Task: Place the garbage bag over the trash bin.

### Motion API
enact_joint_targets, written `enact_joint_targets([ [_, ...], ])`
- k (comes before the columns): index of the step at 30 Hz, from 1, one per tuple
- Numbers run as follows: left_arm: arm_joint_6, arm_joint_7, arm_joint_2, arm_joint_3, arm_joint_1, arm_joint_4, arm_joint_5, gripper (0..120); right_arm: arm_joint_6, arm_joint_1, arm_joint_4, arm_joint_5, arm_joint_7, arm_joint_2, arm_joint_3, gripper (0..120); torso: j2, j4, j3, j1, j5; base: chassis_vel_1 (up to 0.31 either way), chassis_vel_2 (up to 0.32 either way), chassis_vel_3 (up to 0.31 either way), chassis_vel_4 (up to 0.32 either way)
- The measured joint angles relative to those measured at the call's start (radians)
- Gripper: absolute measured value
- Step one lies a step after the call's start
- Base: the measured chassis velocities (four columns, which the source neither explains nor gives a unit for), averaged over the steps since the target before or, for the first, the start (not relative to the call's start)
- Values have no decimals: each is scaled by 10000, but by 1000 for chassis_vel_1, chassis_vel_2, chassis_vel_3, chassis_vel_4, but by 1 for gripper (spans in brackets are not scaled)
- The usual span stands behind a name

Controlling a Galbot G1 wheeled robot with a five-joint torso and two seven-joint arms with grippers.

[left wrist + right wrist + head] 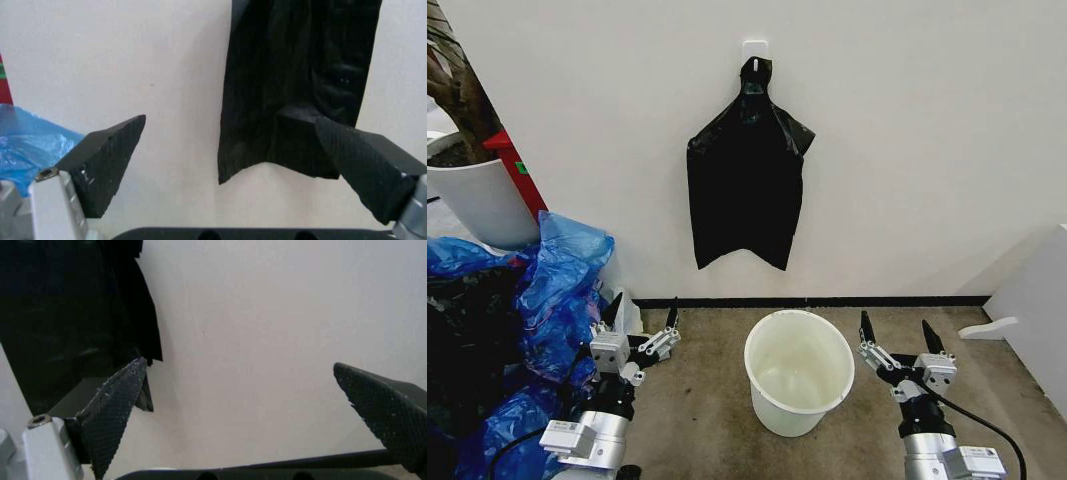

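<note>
Both hands, left hand (639, 312) and right hand (898, 335), wide open and empty, flank the bin (799, 385) on the floor, while the bag (745, 185) hangs above from a wall hook (755, 50), seemingly for taking.

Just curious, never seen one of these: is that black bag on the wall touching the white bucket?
Apart. The head view shows bare wall and floor between the garbage bag and the trash bin.

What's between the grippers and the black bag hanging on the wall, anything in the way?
Nothing visible. The garbage bag hangs free on the wall above the trash bin. The left gripper and right gripper flank the bin, both open, with only the bag and wall ahead.
</note>
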Motion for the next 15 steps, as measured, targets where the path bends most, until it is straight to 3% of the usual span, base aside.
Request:
enact_joint_targets([
  [15,54,-10,-19,-2,-41,-31,-120,100,-256,245,-39,125,-119,-104,-81,100,0,0,0,0,0,0,0,0,0],
])
